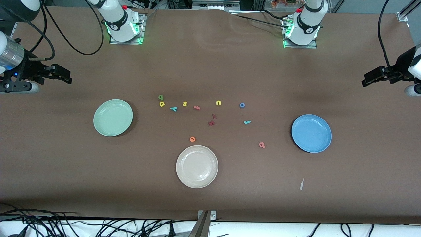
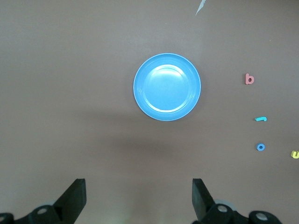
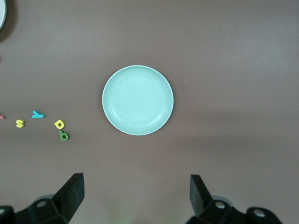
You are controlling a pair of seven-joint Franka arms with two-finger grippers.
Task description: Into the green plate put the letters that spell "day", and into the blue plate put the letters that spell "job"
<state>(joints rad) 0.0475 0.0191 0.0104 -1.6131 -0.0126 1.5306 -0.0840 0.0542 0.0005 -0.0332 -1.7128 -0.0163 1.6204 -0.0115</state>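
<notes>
Both arms waiting high at the two ends of the brown table, nothing yet moved into a plate.

Left gripper point(image 1: 365, 81), hanging over the table's edge at the left arm's end, fingers spread fully apart and holding nothing; right gripper point(image 1: 67, 78) the same at the right arm's end, wide open and empty.

Lying near the round pale mint-green plate point(image 1: 99, 126): small yellow foam "a" point(image 1: 161, 104), touching or almost touching the dark green foam "d" point(image 1: 160, 97) just farther from the front camera, and the teal foam "y" point(image 1: 173, 109) just beside them toward the table's middle. Lying toward the round bright blue plate point(image 1: 324, 142): blue foam ring "o" point(image 1: 242, 105), teal hooked foam "j" point(image 1: 247, 122) nearer to the camera, pinkish-red foam "b" point(image 1: 261, 144) nearer again. Both plates empty.

Probably very light, soft and a little springy, not fragile, lying flat and thin. Best pinching from above across a straight stem or the narrow width, closing gently.

Long axis of the "j" running roughly along the table's length; the "y" lying tilted, also more along the table than across. The "d", "a" and "b" looking turned upside down for the front camera, stems toward it. No axis for the "o", any direction serving.
</notes>
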